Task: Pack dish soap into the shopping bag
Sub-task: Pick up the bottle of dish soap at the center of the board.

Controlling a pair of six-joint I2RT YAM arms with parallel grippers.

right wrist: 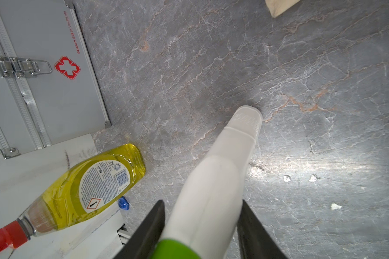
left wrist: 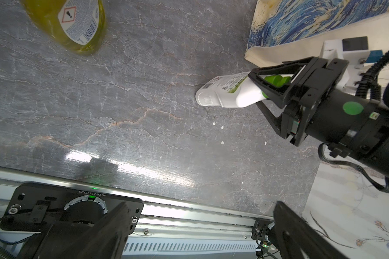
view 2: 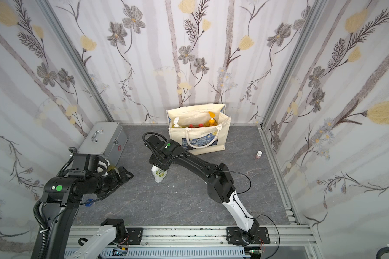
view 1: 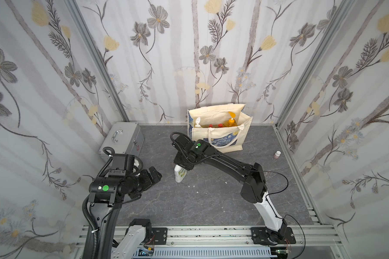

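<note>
The right claw point(right wrist: 202, 201) points down over the white bottle point(view 1: 180, 175), jaws part open to either side just under its green cap point(left wrist: 276, 80). It isn't gripped yet: base on the table point(view 1: 211, 197), long axis near upright but tipped. The shopping bag point(view 1: 234, 143) stands just beyond, toward the back wall point(view 1: 189, 67), so I'd lift clear of its rim first. The left claw point(view 1: 156, 176) gapes wide and empty; a yellow-green bottle point(right wrist: 94, 183) lies by the metal case point(view 1: 121, 139).

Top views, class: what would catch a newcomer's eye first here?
The starry-print shopping bag stands at the back, with pump bottles poking out. Nearer, the right gripper straddles a white green-capped bottle on the dark table; a yellow-green bottle sits beside the silver case.
</note>
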